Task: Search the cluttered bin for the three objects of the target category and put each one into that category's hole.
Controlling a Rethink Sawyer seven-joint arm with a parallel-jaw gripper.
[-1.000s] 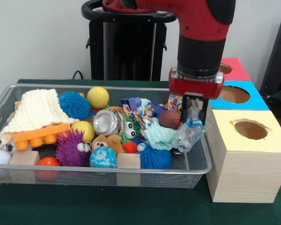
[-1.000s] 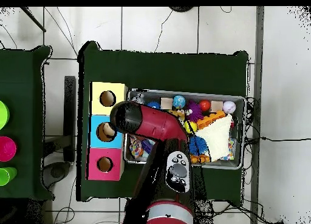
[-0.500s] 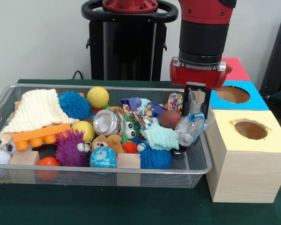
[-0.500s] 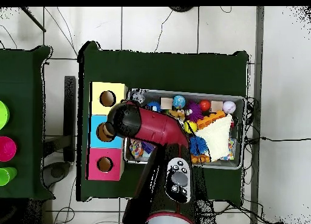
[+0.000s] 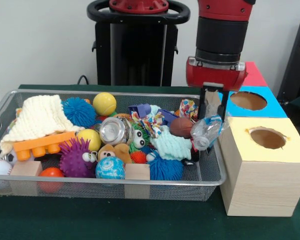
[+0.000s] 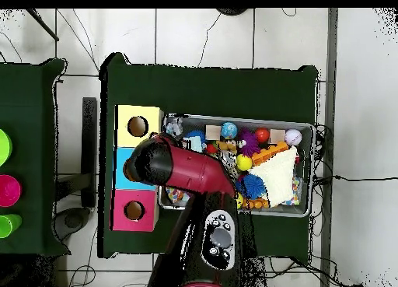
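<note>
The gripper (image 5: 212,112) is clamped on a crushed clear plastic bottle (image 5: 206,132), still low at the wire bin's (image 5: 115,184) edge beside the yellow-topped box (image 5: 264,165); no drop is made yet; the silver can (image 5: 113,131) lies among the toys; judging by this, most sorting remains.

1. I see a plain pale wall (image 5: 45,40) behind the desk (image 5: 115,220), which is covered in dark green cloth.
2. From above, the floor (image 6: 202,35) is white tile with dark seams.
3. Thin cables (image 6: 346,177) trail across it.
</note>
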